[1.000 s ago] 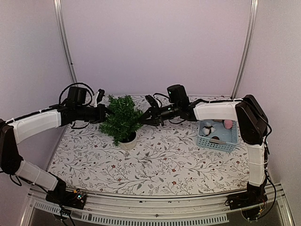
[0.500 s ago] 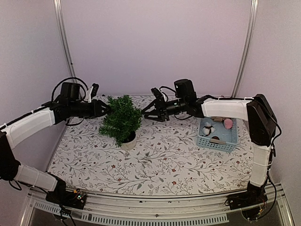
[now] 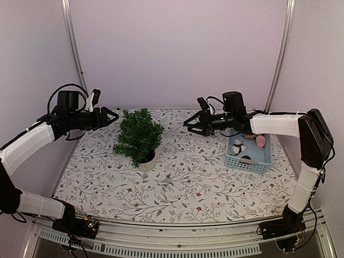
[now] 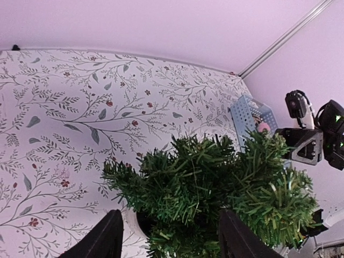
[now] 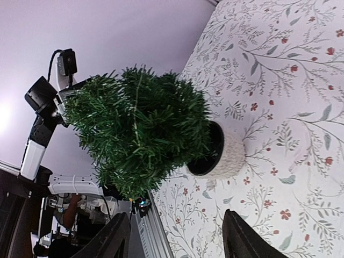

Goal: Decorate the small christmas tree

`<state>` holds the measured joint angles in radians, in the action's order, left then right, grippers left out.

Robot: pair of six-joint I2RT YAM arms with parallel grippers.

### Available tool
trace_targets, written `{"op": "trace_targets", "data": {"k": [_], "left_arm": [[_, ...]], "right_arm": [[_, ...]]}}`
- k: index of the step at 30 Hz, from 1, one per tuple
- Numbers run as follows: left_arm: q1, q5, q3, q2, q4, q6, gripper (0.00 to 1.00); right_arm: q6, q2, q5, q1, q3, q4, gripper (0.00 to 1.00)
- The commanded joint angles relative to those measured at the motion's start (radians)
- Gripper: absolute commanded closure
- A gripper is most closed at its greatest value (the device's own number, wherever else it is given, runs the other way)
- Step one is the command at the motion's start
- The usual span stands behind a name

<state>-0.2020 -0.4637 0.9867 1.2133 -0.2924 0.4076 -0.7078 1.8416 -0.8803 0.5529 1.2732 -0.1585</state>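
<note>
The small christmas tree [image 3: 138, 137] stands a bit left of the middle of the bench [image 3: 188, 183], toward the back. It is bushy, with lots of thin, spiky dark green needles poking out all ways. It sits in a little round white pot [image 3: 147, 161] that looks bumpy on the outside and dark inside. The bench has a white cover printed with grey leafy twigs and tiny red flowers. The left arm [image 3: 27, 145] reaches in from the left and its jaws are spread wide, holding nothing, just beside the tree top but not touching it. The right arm [image 3: 274, 124] reaches in from the right. Its jaws are wide too and hold nothing, well apart from the tree. On the right side sits a light blue plastic basket [image 3: 244, 164] with little square holes in its walls. Inside it are a round pink thing [image 3: 260, 141] and a fluffy white thing [image 3: 238, 146].
</note>
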Motion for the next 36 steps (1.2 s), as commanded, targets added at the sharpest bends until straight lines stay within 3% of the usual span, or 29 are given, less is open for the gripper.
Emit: {"op": "trace_targets", "data": {"k": [1,13,21,36], "left_arm": [[0.048,0.006,0.031,-0.062,-0.010,-0.032,0.37],[0.053,-0.005,-0.028,-0.153,0.097,-0.112,0.35],[0.052,-0.035,-0.043,-0.156,0.149,-0.106,0.36],[0.052,-0.037,-0.051,-0.156,0.192,-0.110,0.36]], "right_arm": [[0.146,-0.060,0.078,-0.081,-0.089,-0.011,0.39],[0.802,-0.101,0.421,-0.112,-0.125,0.142,0.43],[1.093,-0.002,0.308,-0.052,-0.088,0.192,0.42],[1.296,0.239,0.298,0.039,0.025,0.221,0.43]]}}
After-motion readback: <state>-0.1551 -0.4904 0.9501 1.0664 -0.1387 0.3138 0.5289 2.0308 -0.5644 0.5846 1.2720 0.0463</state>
